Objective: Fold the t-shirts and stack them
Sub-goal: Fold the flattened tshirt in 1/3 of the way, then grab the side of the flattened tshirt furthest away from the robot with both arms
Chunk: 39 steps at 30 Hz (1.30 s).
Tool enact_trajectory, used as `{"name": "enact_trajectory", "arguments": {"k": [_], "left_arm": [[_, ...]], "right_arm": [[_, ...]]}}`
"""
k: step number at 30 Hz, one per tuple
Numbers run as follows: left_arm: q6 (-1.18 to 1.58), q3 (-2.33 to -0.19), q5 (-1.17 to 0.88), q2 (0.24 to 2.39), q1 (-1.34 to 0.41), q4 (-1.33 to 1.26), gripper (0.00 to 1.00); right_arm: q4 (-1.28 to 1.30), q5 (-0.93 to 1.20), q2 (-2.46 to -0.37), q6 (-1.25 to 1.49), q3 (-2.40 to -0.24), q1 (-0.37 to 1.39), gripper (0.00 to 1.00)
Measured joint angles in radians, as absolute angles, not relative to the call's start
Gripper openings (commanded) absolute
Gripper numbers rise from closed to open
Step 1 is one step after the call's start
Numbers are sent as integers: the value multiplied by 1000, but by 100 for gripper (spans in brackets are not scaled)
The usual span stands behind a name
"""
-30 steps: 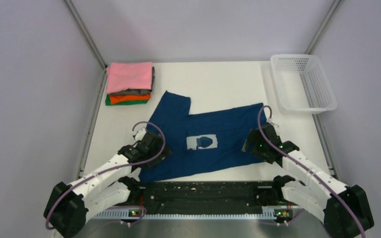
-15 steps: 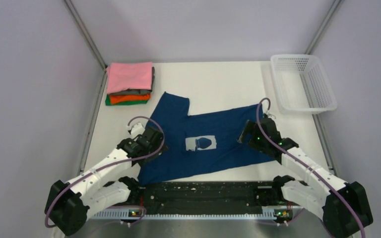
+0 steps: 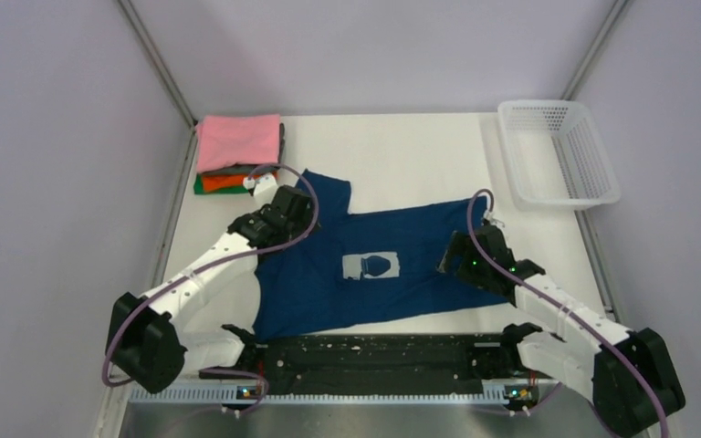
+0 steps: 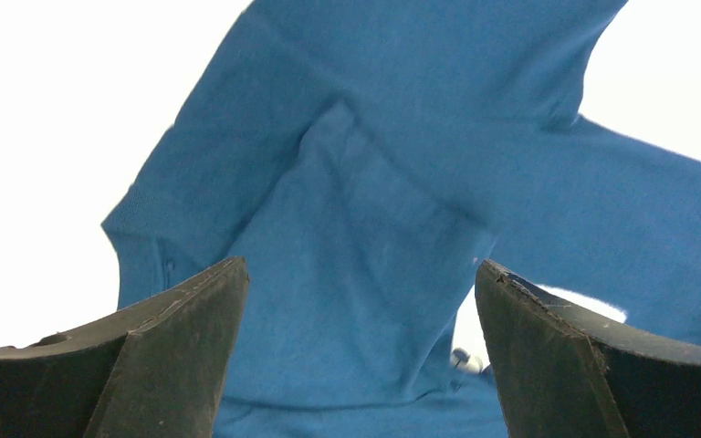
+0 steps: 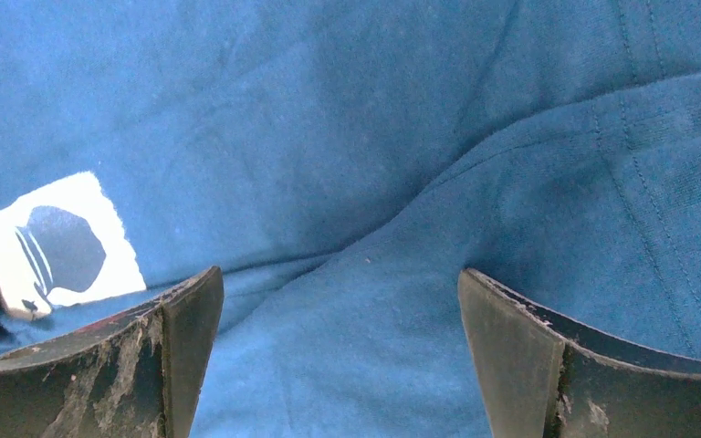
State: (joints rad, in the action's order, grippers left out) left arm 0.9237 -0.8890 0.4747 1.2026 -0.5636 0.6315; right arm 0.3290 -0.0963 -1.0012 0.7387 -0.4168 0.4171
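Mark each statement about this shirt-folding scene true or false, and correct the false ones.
1. The navy blue short-sleeved t-shirt lies spread out on the white table. True.
2. The pink shirt sits at the bottom of the pile. False: the folded pink shirt is on top of the stack.
3. The left gripper and the right gripper are both open, holding nothing. True.
4. The mesh basket holds a shirt. False: the white plastic mesh basket shows nothing inside.
5. The white print on the navy shirt faces up. True.
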Motion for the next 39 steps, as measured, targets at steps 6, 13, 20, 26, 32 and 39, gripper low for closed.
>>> {"name": "enact_trajectory", "arguments": {"k": [6, 13, 20, 26, 32, 39], "left_arm": [[812, -1047, 426, 1379, -429, 561, 99], [666, -1271, 371, 1641, -375, 500, 99], [520, -1635, 331, 2000, -361, 525, 96], [424, -1963, 327, 2268, -342, 600, 83], [363, -2120, 303, 2410, -320, 647, 60], [334, -2122, 247, 2444, -313, 674, 49]], "right_arm": [[490, -71, -805, 833, -359, 417, 99], [621, -60, -693, 856, -356, 418, 99], [584, -147, -643, 758, -521, 419, 99], [468, -213, -596, 706, -523, 419, 99], [430, -222, -645, 653, -516, 419, 99], [424, -244, -684, 612, -515, 419, 99]]}}
